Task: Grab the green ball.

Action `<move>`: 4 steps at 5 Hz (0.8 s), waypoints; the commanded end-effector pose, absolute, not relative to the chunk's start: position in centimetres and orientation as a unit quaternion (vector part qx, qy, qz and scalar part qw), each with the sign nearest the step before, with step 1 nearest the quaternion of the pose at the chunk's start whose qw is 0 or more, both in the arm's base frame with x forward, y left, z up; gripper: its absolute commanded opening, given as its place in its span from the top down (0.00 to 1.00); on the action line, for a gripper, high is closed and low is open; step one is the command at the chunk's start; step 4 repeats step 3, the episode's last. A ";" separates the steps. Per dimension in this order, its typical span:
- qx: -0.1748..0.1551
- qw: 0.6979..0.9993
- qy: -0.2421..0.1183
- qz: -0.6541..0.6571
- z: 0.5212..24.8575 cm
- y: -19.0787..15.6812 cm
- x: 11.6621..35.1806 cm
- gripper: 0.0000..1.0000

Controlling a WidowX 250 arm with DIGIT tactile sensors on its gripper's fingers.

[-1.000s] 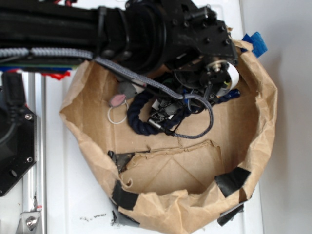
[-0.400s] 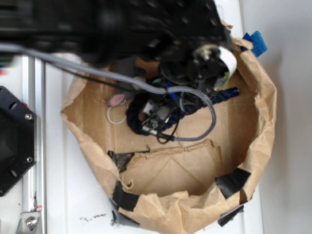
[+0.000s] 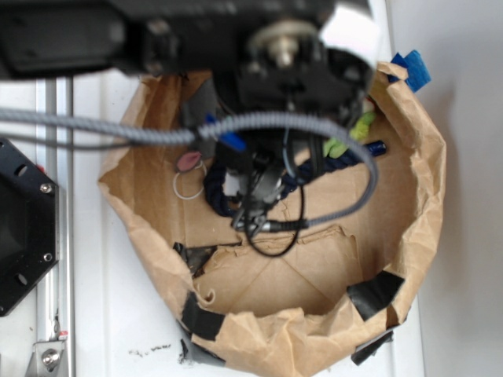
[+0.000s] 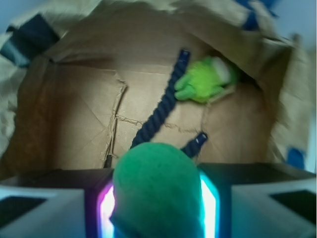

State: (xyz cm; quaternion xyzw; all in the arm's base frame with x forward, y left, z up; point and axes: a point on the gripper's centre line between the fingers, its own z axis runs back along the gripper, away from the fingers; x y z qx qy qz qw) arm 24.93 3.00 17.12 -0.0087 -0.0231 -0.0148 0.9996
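In the wrist view, the green ball (image 4: 156, 181) fills the lower middle of the frame, round and finely textured. It is pinched between the two glowing pads (image 4: 106, 208) of my gripper (image 4: 157, 203), which is shut on it. The ball hangs above the brown paper floor of the bag (image 4: 69, 109). In the exterior view the arm (image 3: 236, 39) is a large blur across the top. The gripper's underside and cables (image 3: 255, 196) hang over the bag, and the ball is hidden there.
A dark blue rope (image 4: 158, 111) lies on the bag floor beside a fuzzy lime-green plush toy (image 4: 200, 79), also seen as the plush (image 3: 350, 133). A pink tag (image 3: 187, 161) and white ring (image 3: 189, 187) lie at the left. Crumpled paper walls (image 3: 416, 204) ring everything.
The arm has risen toward the exterior camera, growing larger and blurrier. Its wrist moved left and up, uncovering the lime plush toy and more of the rope.
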 end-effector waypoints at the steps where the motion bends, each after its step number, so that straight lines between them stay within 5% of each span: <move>1: -0.007 0.990 -0.093 0.108 20.8 2.5 25.3 1.00; 4: 0.000 0.990 -0.096 0.101 19.8 2.2 25.2 1.00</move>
